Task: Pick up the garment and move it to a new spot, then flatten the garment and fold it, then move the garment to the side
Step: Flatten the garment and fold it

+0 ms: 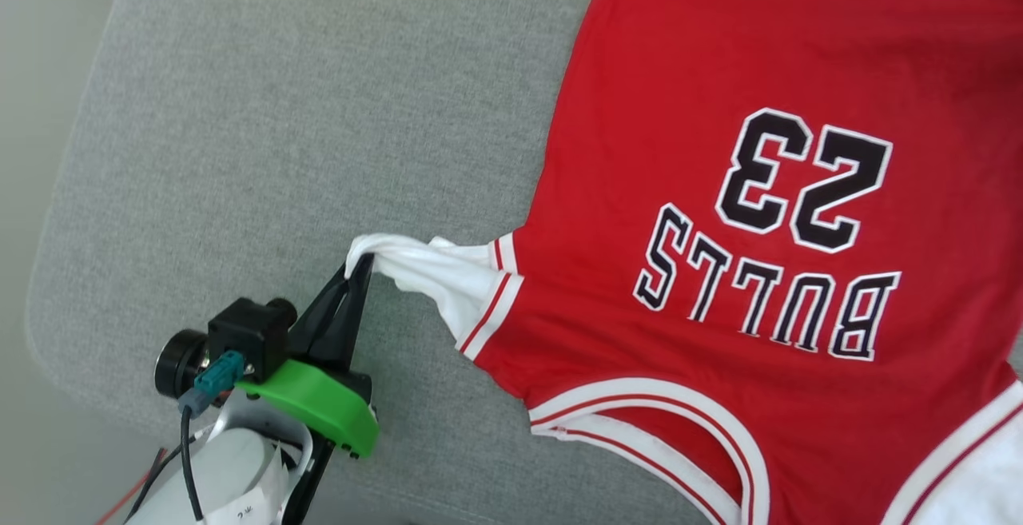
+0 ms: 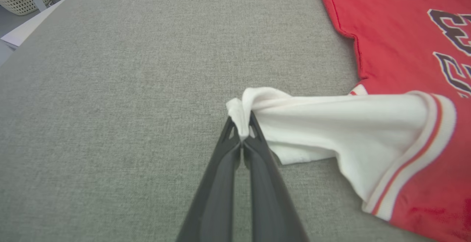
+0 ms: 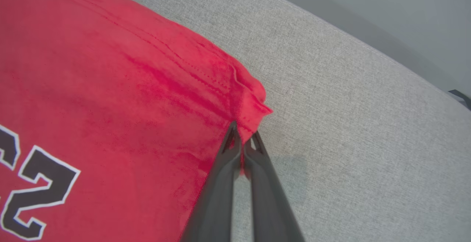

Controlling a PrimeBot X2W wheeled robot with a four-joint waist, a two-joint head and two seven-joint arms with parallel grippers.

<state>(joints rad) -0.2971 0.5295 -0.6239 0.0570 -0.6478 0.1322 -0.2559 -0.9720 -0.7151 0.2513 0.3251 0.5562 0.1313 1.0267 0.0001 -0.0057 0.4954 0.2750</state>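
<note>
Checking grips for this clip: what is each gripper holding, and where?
Left gripper pinches the garment by the end of its white sleeve; right gripper pinches a red corner.

Bare grey cushion (image 1: 264, 109) lies open across the head view's left and upper left, room for me to pass. The garment (image 1: 759, 189) covers the right half; its white sleeve (image 1: 435, 273), stretched to my left gripper (image 1: 360, 263), bars the lower middle.

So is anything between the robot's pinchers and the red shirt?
Nothing visible is. The left gripper is shut on the garment at its white sleeve tip, and the right gripper is shut on a red corner of it.
</note>
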